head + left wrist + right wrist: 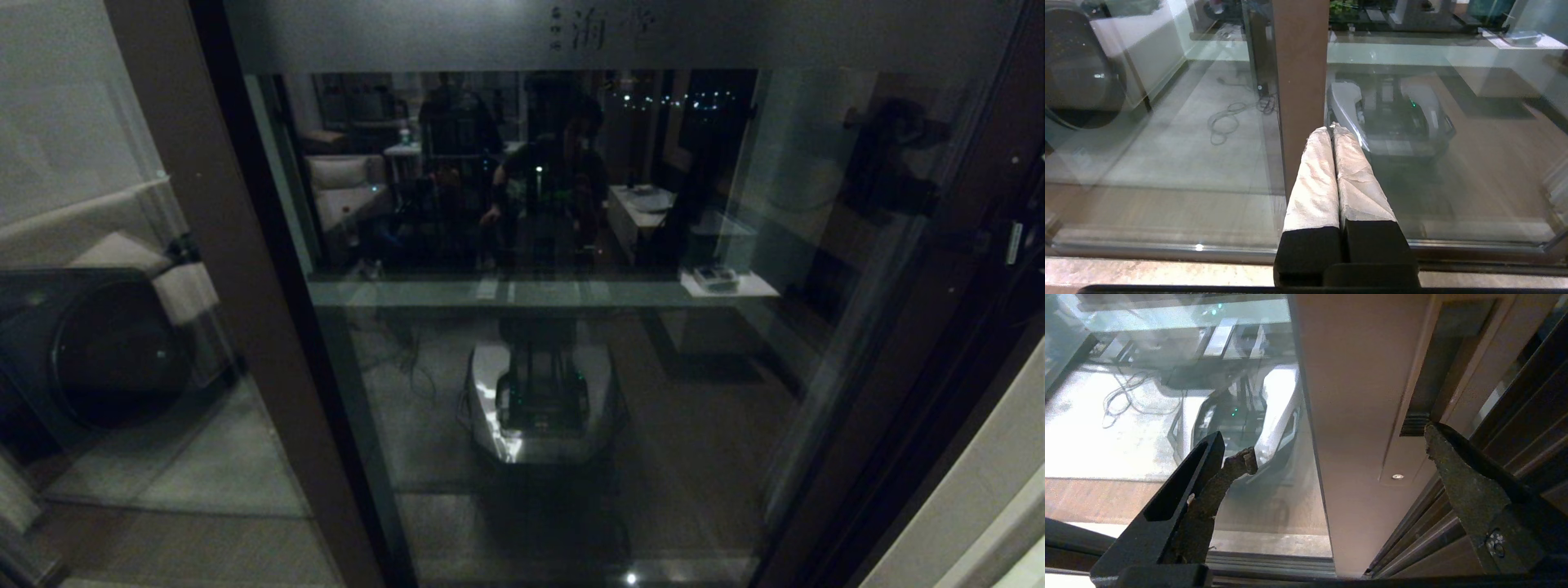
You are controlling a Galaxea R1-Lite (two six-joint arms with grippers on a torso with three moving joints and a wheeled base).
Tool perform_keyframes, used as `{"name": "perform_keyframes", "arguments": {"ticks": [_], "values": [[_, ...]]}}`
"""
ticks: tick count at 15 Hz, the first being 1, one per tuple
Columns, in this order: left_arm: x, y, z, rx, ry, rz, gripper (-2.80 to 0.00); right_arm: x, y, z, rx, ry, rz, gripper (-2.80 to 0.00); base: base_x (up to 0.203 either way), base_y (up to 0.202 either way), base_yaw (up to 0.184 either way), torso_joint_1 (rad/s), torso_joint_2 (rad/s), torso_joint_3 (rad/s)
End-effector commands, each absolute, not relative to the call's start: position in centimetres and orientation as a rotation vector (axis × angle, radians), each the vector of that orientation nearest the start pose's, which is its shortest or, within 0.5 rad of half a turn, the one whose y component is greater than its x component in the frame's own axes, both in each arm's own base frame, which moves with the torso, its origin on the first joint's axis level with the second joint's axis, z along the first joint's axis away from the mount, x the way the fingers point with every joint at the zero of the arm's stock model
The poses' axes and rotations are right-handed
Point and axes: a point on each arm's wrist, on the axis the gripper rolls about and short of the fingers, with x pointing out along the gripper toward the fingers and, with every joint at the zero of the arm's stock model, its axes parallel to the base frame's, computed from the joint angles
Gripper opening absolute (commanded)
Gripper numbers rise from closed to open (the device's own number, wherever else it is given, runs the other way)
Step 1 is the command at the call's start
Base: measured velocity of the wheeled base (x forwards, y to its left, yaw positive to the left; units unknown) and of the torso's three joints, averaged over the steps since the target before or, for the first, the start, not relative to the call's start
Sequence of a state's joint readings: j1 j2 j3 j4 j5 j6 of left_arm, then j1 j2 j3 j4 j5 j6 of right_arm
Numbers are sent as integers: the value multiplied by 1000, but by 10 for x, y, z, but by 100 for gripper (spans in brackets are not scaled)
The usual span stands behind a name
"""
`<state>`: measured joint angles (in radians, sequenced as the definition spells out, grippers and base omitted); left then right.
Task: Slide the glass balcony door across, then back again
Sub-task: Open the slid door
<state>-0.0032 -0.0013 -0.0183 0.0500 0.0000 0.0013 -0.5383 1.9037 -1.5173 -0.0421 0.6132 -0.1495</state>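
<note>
Filling nearly the whole head view: glass balcony door (531,367), tall pane in a dark brown frame, frosted band (571,37) across its top. It stands squarely before the robot, whose own base shows mirrored in the glass.

Right-hand stile (1355,416): broad brown upright at the door's edge, carrying a slim dark recessed handle (1425,384). Beyond it lie the stepped tracks of the outer frame (1515,428).

Right gripper (1341,451): released, jaws spread wide. One finger is seen over the glass, the other over the recess and tracks, so the stile lies between them. Nothing is grasped. The straddle looks meant to let the pincer bear on the stile or handle and push the door along; contact cannot be confirmed.

Left gripper (1333,134): clenched on nothing, padded fingers pressed together, pointing toward a brown frame upright (1300,81) low down. Judged parked.

Neighbouring fixed panel (106,327), at the robot's left: glass, with a dark round object (106,351) behind it.

Judgement: first slide not evidently begun.
</note>
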Motion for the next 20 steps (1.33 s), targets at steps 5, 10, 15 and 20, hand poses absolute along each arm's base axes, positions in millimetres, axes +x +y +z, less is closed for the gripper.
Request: {"name": "perform_keyframes", "arguments": {"ticks": [5, 10, 15, 20], "values": [[-24, 0, 75, 1, 31, -3, -280, 345, -180, 247, 84, 296, 117, 0, 0, 0, 0, 0, 0, 0], [-24, 0, 75, 2, 31, -3, -280, 349, -170, 248, 102, 296, 138, 0, 0, 0, 0, 0, 0, 0], [-24, 0, 75, 0, 31, -3, -280, 352, -168, 250, 121, 271, 137, 0, 0, 0, 0, 0, 0, 0], [-24, 0, 75, 0, 31, -3, -280, 353, -165, 249, 124, 275, 144, 0, 0, 0, 0, 0, 0, 0]]}}
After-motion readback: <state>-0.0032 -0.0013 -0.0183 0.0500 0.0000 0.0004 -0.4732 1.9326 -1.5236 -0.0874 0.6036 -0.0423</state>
